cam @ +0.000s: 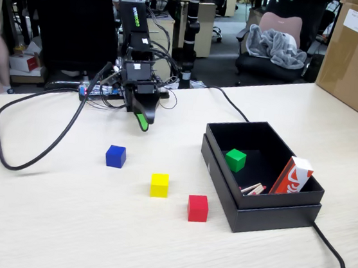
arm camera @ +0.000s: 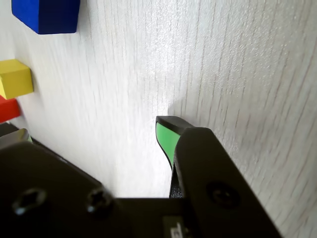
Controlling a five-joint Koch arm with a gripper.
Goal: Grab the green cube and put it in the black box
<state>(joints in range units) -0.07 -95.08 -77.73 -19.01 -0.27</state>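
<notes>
The green cube (cam: 235, 160) lies inside the black box (cam: 257, 213), near its left wall, in the fixed view. My gripper (cam: 143, 123) hangs over the bare table close to the arm's base, well to the left of the box and behind the loose cubes. Nothing is in it. In the wrist view a green-faced finger (arm camera: 166, 135) shows over the table with a black jaw part lying partly across it, and the gap between the jaws shows bare table. The cube is hidden in the wrist view.
A blue cube (cam: 115, 156), a yellow cube (cam: 159, 185) and a red cube (cam: 198, 208) sit on the table left of the box. The box also holds a red-and-white carton (cam: 292, 176) and small sticks (cam: 252, 189). A black cable (cam: 31, 156) loops at left; another cable (cam: 333, 255) trails off at right.
</notes>
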